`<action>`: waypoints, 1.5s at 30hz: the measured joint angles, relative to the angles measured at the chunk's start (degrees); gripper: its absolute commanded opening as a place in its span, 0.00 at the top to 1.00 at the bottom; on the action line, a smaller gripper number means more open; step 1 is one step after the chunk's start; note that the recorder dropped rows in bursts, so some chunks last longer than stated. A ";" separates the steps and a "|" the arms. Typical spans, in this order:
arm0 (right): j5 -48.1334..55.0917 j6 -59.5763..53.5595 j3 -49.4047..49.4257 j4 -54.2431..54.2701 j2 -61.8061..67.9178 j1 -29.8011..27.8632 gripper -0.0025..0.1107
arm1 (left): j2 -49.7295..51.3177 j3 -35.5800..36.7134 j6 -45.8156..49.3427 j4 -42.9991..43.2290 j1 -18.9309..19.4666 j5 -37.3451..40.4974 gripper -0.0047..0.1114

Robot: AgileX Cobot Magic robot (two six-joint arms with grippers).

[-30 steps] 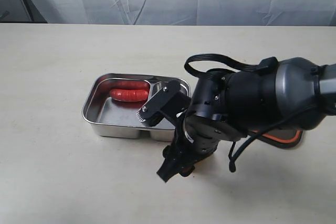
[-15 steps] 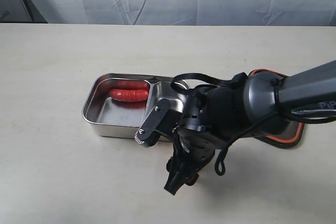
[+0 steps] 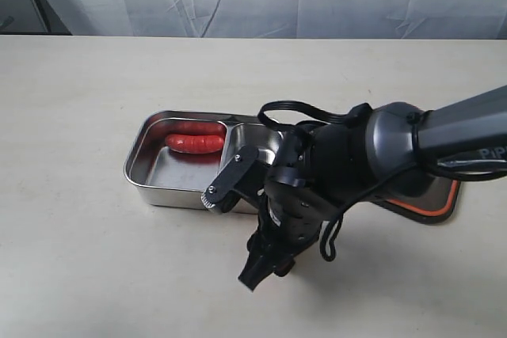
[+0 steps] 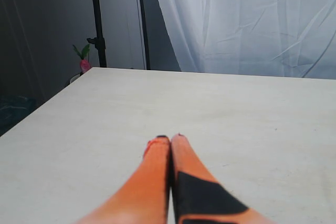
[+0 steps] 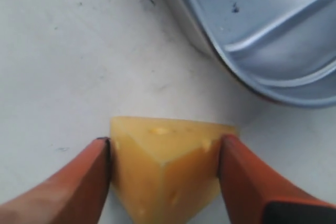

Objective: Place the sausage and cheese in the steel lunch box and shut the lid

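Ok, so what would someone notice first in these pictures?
The bulky dark right arm, bent low over the table and covering the box's right end. Then the red sausage in the box's wide compartment, and the yellow cheese on the table, pinched between the right gripper's orange fingers.

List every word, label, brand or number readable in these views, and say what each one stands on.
"PiP": pale letters on the right arm, cut off by the edge of the exterior view.
Nothing else: the steel lunch box, sausage and cheese carry no lettering, and the left wrist view shows none.
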 measured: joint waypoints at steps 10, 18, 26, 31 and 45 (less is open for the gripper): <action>3.67 1.69 0.36 6.41 -4.31 0.00 0.99 | 0.00 0.00 0.00 0.00 0.00 0.00 0.96; 5.35 3.85 0.60 7.14 -8.84 0.11 0.99 | 0.00 0.00 0.00 0.00 0.00 0.00 0.96; 8.34 26.54 0.72 7.24 -9.19 0.11 0.98 | 0.00 0.00 0.00 0.00 0.00 0.00 0.96; 16.08 29.22 0.81 1.41 -9.19 0.23 0.98 | 0.00 0.00 0.00 0.00 0.00 0.00 0.96; 16.25 42.24 0.81 -1.76 -11.96 3.42 0.98 | 0.00 0.00 0.00 0.00 0.00 0.00 0.96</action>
